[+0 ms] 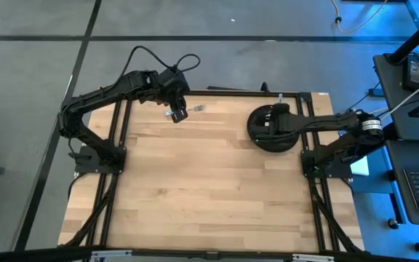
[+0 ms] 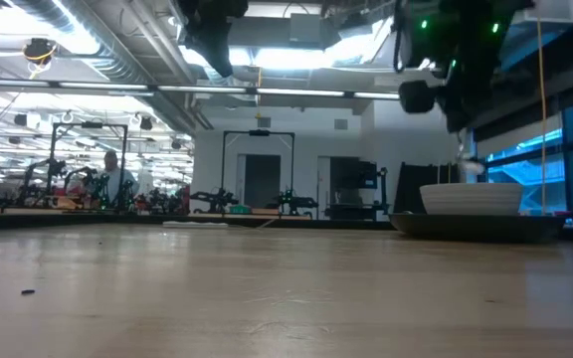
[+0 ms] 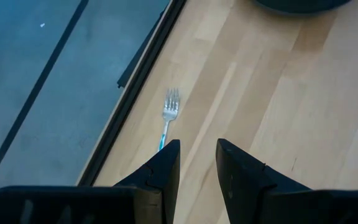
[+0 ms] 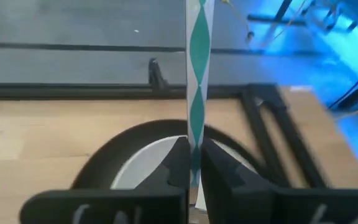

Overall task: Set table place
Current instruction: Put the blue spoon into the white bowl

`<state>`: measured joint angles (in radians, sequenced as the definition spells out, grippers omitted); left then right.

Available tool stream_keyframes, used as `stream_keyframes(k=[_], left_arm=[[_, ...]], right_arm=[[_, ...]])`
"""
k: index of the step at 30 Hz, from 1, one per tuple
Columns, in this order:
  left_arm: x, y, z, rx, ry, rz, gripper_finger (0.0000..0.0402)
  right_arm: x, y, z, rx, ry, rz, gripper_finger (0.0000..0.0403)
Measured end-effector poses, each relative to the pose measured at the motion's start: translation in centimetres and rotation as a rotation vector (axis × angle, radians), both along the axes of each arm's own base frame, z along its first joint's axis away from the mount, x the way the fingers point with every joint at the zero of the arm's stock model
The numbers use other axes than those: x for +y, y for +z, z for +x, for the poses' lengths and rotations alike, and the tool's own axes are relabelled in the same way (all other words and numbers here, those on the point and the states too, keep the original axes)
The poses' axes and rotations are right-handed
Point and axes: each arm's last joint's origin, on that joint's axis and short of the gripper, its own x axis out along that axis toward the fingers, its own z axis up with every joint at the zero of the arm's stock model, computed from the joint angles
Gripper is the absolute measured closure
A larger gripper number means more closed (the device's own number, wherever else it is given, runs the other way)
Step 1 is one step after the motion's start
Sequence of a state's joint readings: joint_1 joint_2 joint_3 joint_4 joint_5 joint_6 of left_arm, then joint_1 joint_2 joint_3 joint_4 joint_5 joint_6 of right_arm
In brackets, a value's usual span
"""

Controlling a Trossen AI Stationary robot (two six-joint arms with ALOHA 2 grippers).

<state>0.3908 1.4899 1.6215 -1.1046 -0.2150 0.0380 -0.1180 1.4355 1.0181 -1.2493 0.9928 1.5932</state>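
- High view: my left gripper [image 1: 178, 114] hangs over the far edge of the pale wood plank table [image 1: 209, 189], near the silver fork [image 1: 198, 109]; my right gripper [image 1: 268, 122] is over the round matte black plate [image 1: 257, 131].
- Low view: the small white bowl [image 2: 471, 199] sits on the plate.
- Left wrist view: my fingers [image 3: 165, 167] stand apart, empty, with the fork just ahead.
- Right wrist view: my fingers [image 4: 179, 163] pinch a slim handle with a green-and-white pattern [image 4: 197, 74], upright above the bowl.

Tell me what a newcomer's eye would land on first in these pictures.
First the black plate with the white bowl on it, at the table's far right. The right gripper hangs above them, shut on a green-and-white striped handle. Then the silver fork by the far edge, with the left gripper open over it.
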Motion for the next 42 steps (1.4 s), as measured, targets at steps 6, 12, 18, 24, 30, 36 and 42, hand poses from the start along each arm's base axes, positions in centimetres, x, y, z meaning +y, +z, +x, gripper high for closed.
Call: stream_keyframes(k=[6,12,18,24,30,36,42], left_arm=[[0.0,0.0,0.0,0.001,0.000,0.000,0.0304],[0.0,0.0,0.0,0.001,0.000,0.000,0.0304],[0.0,0.0,0.0,0.001,0.000,0.000,0.0304],[0.0,0.0,0.0,0.001,0.000,0.000,0.0304],[0.0,0.0,0.0,0.001,0.000,0.000,0.0304],[0.0,0.0,0.0,0.001,0.000,0.000,0.0304],[0.0,0.0,0.0,0.001,0.000,0.000,0.0304]], right_arm=[[-1.0,-2.5,-0.4,-0.046,-0.045,-0.006,0.0381],[-1.7,-3.1,-1.0,-0.029,-0.079,0.005,0.0381],[-2.4,-4.7,-1.4,-0.075,-0.124,0.067,0.0381],[-2.8,-6.9,-1.4,-0.210,-0.142,0.095,0.0381],[-3.1,-6.7,-1.2,-0.211,-0.136,0.060,0.0370],[-3.6,-6.7,-1.5,-0.207,-0.161,0.059,0.0365],[-4.3,-6.9,-1.7,-0.227,-0.192,0.162,0.0363]])
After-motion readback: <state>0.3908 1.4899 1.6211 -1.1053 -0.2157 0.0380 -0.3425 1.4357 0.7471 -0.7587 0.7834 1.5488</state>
